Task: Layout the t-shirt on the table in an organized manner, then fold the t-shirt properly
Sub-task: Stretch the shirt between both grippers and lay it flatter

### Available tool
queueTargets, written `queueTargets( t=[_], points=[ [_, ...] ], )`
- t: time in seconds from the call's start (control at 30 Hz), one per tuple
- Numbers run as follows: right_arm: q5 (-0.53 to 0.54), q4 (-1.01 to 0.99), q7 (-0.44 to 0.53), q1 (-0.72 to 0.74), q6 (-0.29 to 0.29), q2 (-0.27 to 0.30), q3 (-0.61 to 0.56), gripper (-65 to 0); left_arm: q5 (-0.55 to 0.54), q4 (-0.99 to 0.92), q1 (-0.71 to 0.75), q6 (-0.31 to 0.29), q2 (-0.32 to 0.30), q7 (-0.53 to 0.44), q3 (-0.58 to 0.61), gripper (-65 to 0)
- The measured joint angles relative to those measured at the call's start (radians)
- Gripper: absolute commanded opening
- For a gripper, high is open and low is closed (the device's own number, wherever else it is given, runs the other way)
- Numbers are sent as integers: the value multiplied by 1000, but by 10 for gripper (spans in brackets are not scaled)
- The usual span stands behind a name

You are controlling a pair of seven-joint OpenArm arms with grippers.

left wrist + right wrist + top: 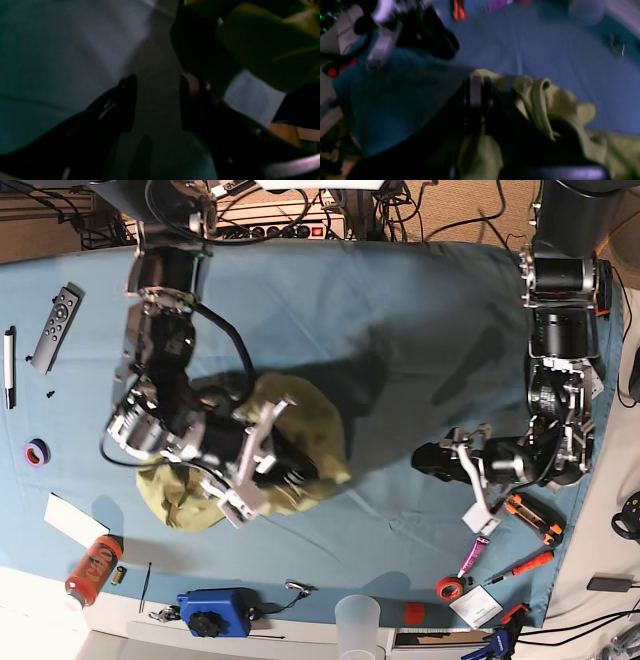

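A: Starting on your base view's left, what's the right gripper [478,86] doing?
B: Its fingers are clamped on the t-shirt [300,430], bunched around them above the table [400,330].
A: And the left gripper [157,102]?
B: Fingers apart, nothing between; the shirt is well beyond them.

No readable text in any view.

The two wrist views are dark and blurred, so no letters or numbers come through. In the base view, the orange bottle [92,569] near the table's [380,320] front left corner carries dark markings too small to read. The remote control [56,328] at the left edge shows only rows of tiny buttons. The white card [476,608] by the red tape roll [449,588] has faint print that cannot be made out. The blue box [213,611] bears no legible label.
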Motion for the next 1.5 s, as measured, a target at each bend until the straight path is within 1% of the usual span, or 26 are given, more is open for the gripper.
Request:
queueTargets(
  t=[0.1, 0.2, 0.3, 0.4, 0.43, 0.47, 0.53, 0.57, 0.6, 0.7, 0.77, 0.83, 0.87, 0.97, 1.07, 1.1, 1.13, 1.2, 1.23, 1.3, 1.33, 1.37, 1.43, 1.5],
  points=[
    [-90, -11, 26, 31, 1, -56, -76, -650, 0, 0, 0, 0, -4, 5, 1, -371],
    [-170, -90, 84, 93, 5, -98, -141, -650, 0, 0, 0, 0, -4, 23, 1, -371],
    [-261, -213, 137, 169, 3, -129, -161, -650, -1, 1, 6, -3, -5, 26, 1, -371],
    [-292, -327, 129, 242, 1, -156, -161, -650, 0, 2, 21, -3, -7, 24, 2, -371],
    [-290, -348, 121, 263, 1, -159, -163, -650, 0, 2, 27, -3, -8, 26, 2, -371],
    [-289, -361, 114, 281, 1, -160, -166, -607, 0, 2, 35, -3, -10, 24, 2, -371],
    [-283, -367, 108, 306, 1, -160, -166, -477, 1, 2, 51, -3, -10, 26, 2, -371],
    [-281, -367, 108, 314, 1, -159, -166, -438, 1, 2, 56, -3, -10, 27, 2, -371],
    [-282, -367, 108, 318, 1, -159, -166, -423, 3, 2, 59, -3, -10, 27, 2, -371],
    [-219, -367, 107, 317, 1, -159, -166, -422, 3, 2, 64, -3, -10, 26, 2, -371],
    [-120, -367, 108, 317, 1, -160, -166, -422, 3, 2, 70, -3, -10, 26, 2, -371],
    [-90, -367, 107, 327, 1, -160, -166, -422, 3, 2, 75, -3, -10, 27, 2, -371],
    [-95, -367, 107, 336, 1, -159, -166, -422, 3, 2, 75, -3, -10, 29, 2, -371],
    [-162, -367, 107, 369, 1, -160, -139, -422, 3, 2, 76, -3, -13, 53, -2, -371],
    [-238, -367, 105, 390, 3, -159, -50, -422, 1, 2, 75, -3, -35, 49, -45, -371],
    [-253, -367, 100, 390, 4, -159, -10, -422, 2, 2, 74, 7, -47, 46, -74, -371],
    [-263, -367, 76, 390, 3, -159, 34, -422, 3, 2, 69, 13, -56, 45, -108, -371],
    [-283, -367, 9, 389, 2, -157, 124, -422, -6, 2, 56, 13, -71, 45, -176, -371],
    [-291, -367, -15, 388, 1, -154, 165, -422, -36, 2, 48, 14, -74, 49, -204, -371],
    [-286, -367, -24, 381, 1, -130, 224, -423, -134, 2, 27, 11, -73, 60, -231, -371],
    [-285, -367, -24, 377, 1, -111, 247, -423, -156, 2, 14, -11, -70, 77, -230, -371],
    [-283, -367, -21, 369, 0, -91, 266, -423, -176, 2, 5, -19, -66, 101, -225, -371],
    [-287, -367, -23, 350, -5, -40, 293, -423, -206, 2, 0, -29, -47, 100, -201, -371],
    [-288, -367, -25, 325, -8, 20, 304, -423, -208, 2, 6, -33, -12, 108, -165, -371]
  ],
)
